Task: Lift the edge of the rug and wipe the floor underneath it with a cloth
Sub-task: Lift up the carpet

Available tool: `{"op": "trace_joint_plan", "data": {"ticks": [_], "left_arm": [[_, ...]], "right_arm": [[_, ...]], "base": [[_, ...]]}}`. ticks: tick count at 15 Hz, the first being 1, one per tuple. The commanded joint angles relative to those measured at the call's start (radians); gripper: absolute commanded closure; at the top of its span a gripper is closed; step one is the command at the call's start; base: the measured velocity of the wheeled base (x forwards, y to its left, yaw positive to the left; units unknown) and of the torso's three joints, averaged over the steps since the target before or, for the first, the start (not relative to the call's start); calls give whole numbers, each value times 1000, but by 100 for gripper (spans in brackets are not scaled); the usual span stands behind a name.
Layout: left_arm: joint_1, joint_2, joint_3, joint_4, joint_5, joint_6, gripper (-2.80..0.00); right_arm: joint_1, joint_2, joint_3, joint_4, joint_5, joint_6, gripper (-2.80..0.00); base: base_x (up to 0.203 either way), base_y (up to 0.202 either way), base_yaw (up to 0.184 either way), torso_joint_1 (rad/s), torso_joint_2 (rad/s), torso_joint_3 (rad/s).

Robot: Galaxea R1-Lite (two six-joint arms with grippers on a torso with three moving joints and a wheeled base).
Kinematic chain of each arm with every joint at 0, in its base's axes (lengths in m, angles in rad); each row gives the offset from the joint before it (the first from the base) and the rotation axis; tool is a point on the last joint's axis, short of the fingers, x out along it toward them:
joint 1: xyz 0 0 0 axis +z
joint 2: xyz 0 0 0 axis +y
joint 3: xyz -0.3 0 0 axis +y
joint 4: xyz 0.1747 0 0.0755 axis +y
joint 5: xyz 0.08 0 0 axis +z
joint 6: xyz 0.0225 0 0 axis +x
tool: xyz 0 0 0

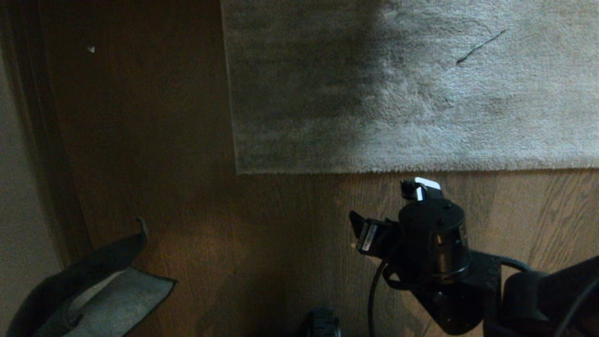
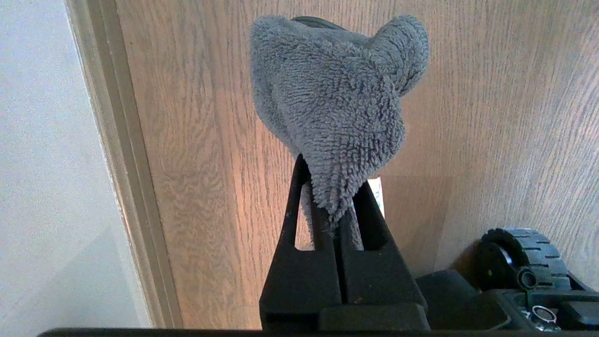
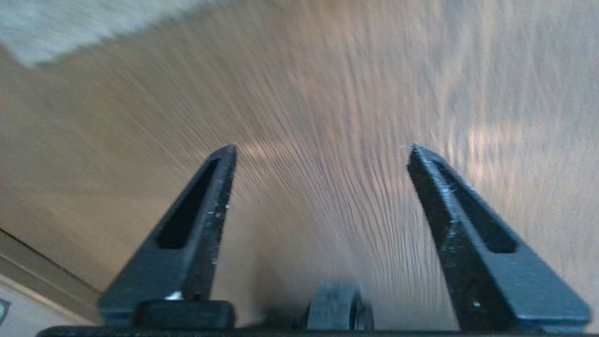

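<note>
Grey cloth [image 2: 334, 107] clamped in the left end effector [image 2: 333, 206] as the rug lies flat on the wood floor [image 1: 196, 224].

At far left a pale wall and its skirting board [image 2: 126, 159] border the brown wood-grain planks; beside them the left end effector hangs high over the floor, its black fingers [image 2: 299, 262] pressed tight together on the fluffy cloth, which flops out past their tips. Toward the middle, the rug edge [image 1: 374, 169] runs straight across from its near corner, lying down on the planks, its pile darker on the left and paler to the right. At right, the right end effector [image 3: 320, 147] hovers over bare floor near that edge, its fingers [image 3: 196, 224] spread wide and gripping nothing.
</note>
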Motion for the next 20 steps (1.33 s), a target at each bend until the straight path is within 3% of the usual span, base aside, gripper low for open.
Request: {"op": "trace_joint_plan", "data": {"ticks": [1, 5, 20], "left_arm": [[0, 0, 0, 0, 0, 0, 0], [0, 0, 1, 0, 1, 0, 0], [0, 0, 0, 0, 1, 0, 0]], "right_arm": [[-1, 43, 1, -116, -2, -91, -280], [1, 164, -9, -414, 5, -283, -280], [57, 395, -10, -757, 13, -287, -280]], "base": [[0, 0, 0, 0, 0, 0], [0, 0, 0, 0, 0, 0], [0, 0, 0, 0, 0, 0]]}}
